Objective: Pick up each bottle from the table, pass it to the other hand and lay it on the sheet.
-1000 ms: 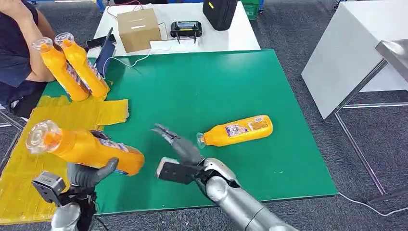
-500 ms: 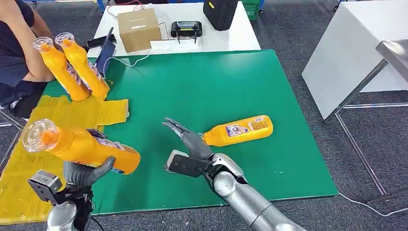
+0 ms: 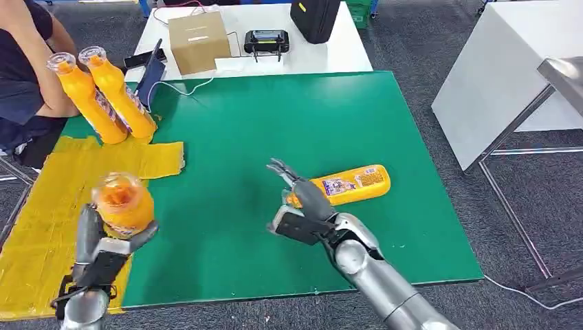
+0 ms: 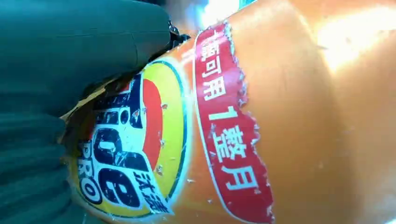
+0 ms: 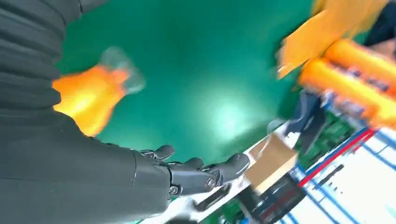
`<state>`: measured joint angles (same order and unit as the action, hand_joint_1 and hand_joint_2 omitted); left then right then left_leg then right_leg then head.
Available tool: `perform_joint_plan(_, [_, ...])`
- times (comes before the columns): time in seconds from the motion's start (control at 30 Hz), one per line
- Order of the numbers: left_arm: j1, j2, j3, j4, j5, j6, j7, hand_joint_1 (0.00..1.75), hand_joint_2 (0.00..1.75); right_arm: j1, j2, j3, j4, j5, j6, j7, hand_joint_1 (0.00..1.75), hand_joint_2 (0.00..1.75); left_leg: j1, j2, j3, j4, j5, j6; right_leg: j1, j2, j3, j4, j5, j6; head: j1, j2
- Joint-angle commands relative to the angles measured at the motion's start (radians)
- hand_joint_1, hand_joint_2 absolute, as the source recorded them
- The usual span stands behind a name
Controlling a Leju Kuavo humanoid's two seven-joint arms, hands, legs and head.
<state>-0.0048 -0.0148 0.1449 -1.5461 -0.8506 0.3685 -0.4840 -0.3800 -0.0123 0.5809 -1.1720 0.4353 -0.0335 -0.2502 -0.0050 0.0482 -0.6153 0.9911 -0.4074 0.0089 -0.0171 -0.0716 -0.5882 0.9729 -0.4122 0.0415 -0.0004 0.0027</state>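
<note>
Though blurred, held bottle [image 3: 122,204] seemingly over yellow sheet's [image 3: 41,227] edge.

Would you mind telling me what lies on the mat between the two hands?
Nothing: in the head view, only bare green mat stretches between the left hand, holding a bottle, and the open right hand.
</note>
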Motion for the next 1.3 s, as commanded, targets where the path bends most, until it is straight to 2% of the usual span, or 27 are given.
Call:
perform_joint_plan(0.03, [-0.030, 0.170, -0.297, 0.298, -0.720, 0.275, 0.564, 1.75, 1.75, 0.260, -0.288, -0.227, -0.314, 0.049, 0.032, -0.028, 0.00, 1.75, 0.000, -0.011, 0.006, -0.003, 0.000, 0.000, -0.001, -0.004, 0.009, -0.003, -0.003, -0.001, 0.000, 0.000])
perform_joint_plan(0.07, [-0.039, 0.172, -0.321, 0.313, -0.720, 0.266, 0.583, 1.75, 1.75, 0.287, -0.284, -0.244, -0.327, 0.053, 0.031, -0.032, 0.00, 1.75, 0.001, -0.022, 0.009, -0.004, 0.000, 0.000, 0.000, -0.011, 0.015, -0.006, -0.005, -0.001, -0.001, 0.000])
perform_joint_plan(0.1, [-0.042, 0.169, -0.322, 0.318, -0.720, 0.259, 0.583, 1.75, 1.75, 0.293, -0.282, -0.246, -0.329, 0.053, 0.031, -0.033, 0.00, 1.75, 0.000, -0.016, 0.006, -0.003, 0.001, 0.000, -0.002, -0.009, 0.008, -0.004, -0.004, 0.000, 0.000, 0.000])
perform_joint_plan(0.13, [-0.055, 0.168, -0.318, 0.328, -0.720, 0.239, 0.572, 1.75, 1.75, 0.308, -0.267, -0.249, -0.334, 0.058, 0.030, -0.034, 0.00, 1.75, 0.001, -0.021, 0.007, -0.002, 0.000, 0.000, -0.001, -0.012, 0.012, -0.004, -0.005, 0.000, 0.000, 0.000])
perform_joint_plan(0.17, [-0.054, 0.177, -0.313, 0.318, -0.720, 0.229, 0.562, 1.75, 1.75, 0.318, -0.258, -0.255, -0.338, 0.068, 0.029, -0.036, 0.00, 1.75, 0.000, -0.014, 0.002, 0.000, -0.001, 0.000, -0.001, -0.008, 0.006, -0.002, -0.003, 0.000, 0.000, 0.000])
perform_joint_plan(0.2, [-0.051, 0.192, -0.314, 0.302, -0.720, 0.226, 0.566, 1.75, 1.75, 0.329, -0.249, -0.257, -0.342, 0.078, 0.022, -0.040, 0.00, 1.75, 0.001, -0.016, 0.003, 0.000, -0.002, 0.000, 0.000, -0.007, 0.009, -0.002, -0.004, -0.001, 0.000, 0.000])
perform_joint_plan(0.3, [-0.031, 0.194, -0.243, 0.234, -0.720, 0.174, 0.489, 1.75, 1.75, 0.320, -0.227, -0.273, -0.328, 0.083, 0.019, -0.042, 0.00, 1.75, 0.002, -0.010, 0.004, 0.001, -0.004, -0.001, 0.001, 0.001, 0.008, -0.001, -0.004, -0.002, 0.000, 0.000])
perform_joint_plan(0.43, [-0.001, 0.201, -0.188, 0.177, -0.720, 0.134, 0.434, 1.75, 1.75, 0.321, -0.215, -0.279, -0.322, 0.093, 0.021, -0.053, 0.00, 1.75, 0.002, -0.006, 0.002, 0.001, -0.004, -0.001, 0.001, 0.003, 0.003, 0.000, -0.003, -0.002, 0.000, 0.000])
perform_joint_plan(0.53, [0.008, 0.201, -0.175, 0.156, -0.720, 0.101, 0.405, 1.75, 1.75, 0.334, -0.211, -0.281, -0.330, 0.104, 0.015, -0.059, 0.00, 1.75, 0.002, -0.006, 0.000, 0.000, -0.003, -0.001, 0.001, 0.000, 0.002, -0.001, -0.002, -0.001, 0.000, 0.000])
perform_joint_plan(0.63, [0.015, 0.254, -0.230, 0.148, -0.720, 0.051, 0.438, 1.75, 1.75, 0.366, -0.211, -0.293, -0.340, 0.114, 0.009, -0.066, 0.00, 1.75, 0.003, -0.007, 0.002, 0.001, -0.003, -0.001, 0.001, 0.002, 0.004, -0.001, -0.003, -0.001, 0.000, 0.000])
perform_joint_plan(0.67, [0.008, 0.273, -0.248, 0.155, -0.720, 0.038, 0.454, 1.75, 1.75, 0.368, -0.212, -0.296, -0.337, 0.115, 0.009, -0.067, 0.00, 1.75, 0.002, -0.006, 0.000, 0.000, -0.002, -0.001, 0.001, -0.001, 0.003, -0.001, -0.002, -0.001, 0.000, 0.000])
perform_joint_plan(0.8, [-0.073, 0.272, -0.215, 0.257, -0.720, -0.046, 0.430, 1.75, 1.75, 0.336, -0.206, -0.296, -0.283, 0.122, 0.021, -0.077, 0.00, 1.75, 0.003, -0.009, 0.004, 0.000, -0.004, -0.001, 0.001, 0.001, 0.006, -0.001, -0.003, -0.002, 0.000, 0.000])
perform_joint_plan(0.87, [-0.096, 0.273, -0.214, 0.283, -0.720, -0.050, 0.430, 1.75, 1.75, 0.329, -0.203, -0.295, -0.272, 0.123, 0.022, -0.077, 0.00, 1.75, 0.001, -0.007, 0.000, 0.000, -0.001, -0.001, 0.001, -0.002, 0.002, -0.001, -0.001, -0.001, 0.000, 0.000])
perform_joint_plan(1.03, [-0.140, 0.300, -0.212, 0.379, -0.713, -0.121, 0.439, 1.75, 1.75, 0.322, -0.198, -0.284, -0.257, 0.142, 0.025, -0.078, 0.00, 1.75, 0.002, -0.008, 0.003, -0.001, -0.002, -0.001, 0.001, 0.002, 0.006, -0.002, -0.002, -0.002, 0.000, 0.000])
perform_joint_plan(1.07, [-0.146, 0.308, -0.209, 0.402, -0.710, -0.125, 0.438, 0.00, 1.75, 0.324, -0.197, -0.281, -0.258, 0.145, 0.024, -0.079, 0.00, 1.75, 0.002, -0.007, 0.003, -0.001, -0.002, -0.001, 0.001, 0.001, 0.005, -0.002, -0.001, -0.001, 0.000, 0.000])
perform_joint_plan(1.2, [-0.216, 0.352, -0.228, 0.537, -0.716, -0.176, 0.429, 0.00, 1.75, 0.326, -0.202, -0.295, -0.255, 0.145, 0.023, -0.079, 0.00, 1.75, 0.002, -0.007, 0.003, -0.001, -0.001, -0.001, 0.001, 0.000, 0.005, -0.002, -0.002, -0.002, 0.000, 0.000])
perform_joint_plan(1.3, [-0.222, 0.354, -0.229, 0.539, -0.717, -0.178, 0.428, 0.00, 1.75, 0.327, -0.206, -0.300, -0.253, 0.142, 0.024, -0.081, 0.00, 1.75, 0.001, -0.007, 0.002, -0.001, -0.001, -0.001, 0.000, -0.001, 0.005, -0.001, -0.001, -0.001, 0.000, 0.000])
